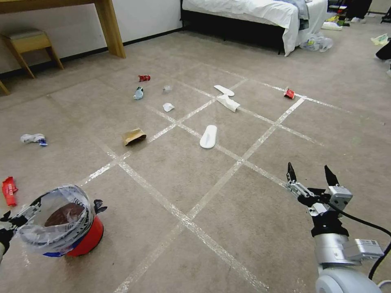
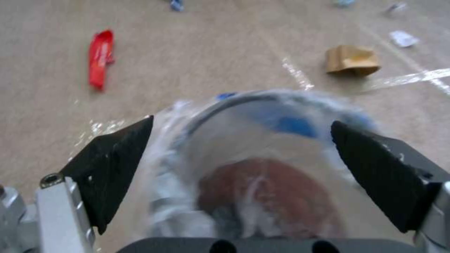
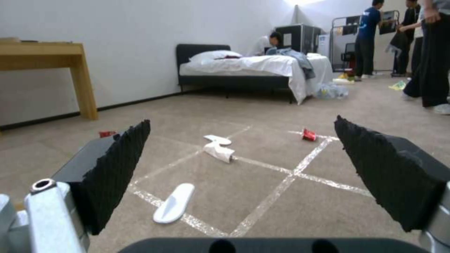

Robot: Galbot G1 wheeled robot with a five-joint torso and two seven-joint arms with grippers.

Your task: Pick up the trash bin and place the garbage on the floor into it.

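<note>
The red trash bin (image 1: pixel 83 240), lined with a crinkled clear bag, stands on the floor (image 1: pixel 171 171) at the near left. My left gripper (image 1: pixel 23 208) is open, with one finger on each side of the bin's rim (image 2: pixel 262 105). Garbage lies scattered ahead: a white slipper (image 1: pixel 208 136), a second slipper (image 1: pixel 224 90), a paper wrapper (image 1: pixel 228 102), a tissue (image 1: pixel 168 107), a brown paper bag (image 1: pixel 133 136), a bluish bottle (image 1: pixel 138 93), a red can (image 1: pixel 143 77) and red wrappers (image 1: pixel 289 93) (image 1: pixel 9 190). My right gripper (image 1: pixel 308 167) hangs open above the carpet at the near right, holding nothing.
A wooden desk leg (image 1: pixel 110 28) and a stool (image 1: pixel 30 44) stand by the left wall. A bed (image 1: pixel 252 12) with white plastic bags (image 1: pixel 317 42) beside it is at the back. People stand beyond it at the far right.
</note>
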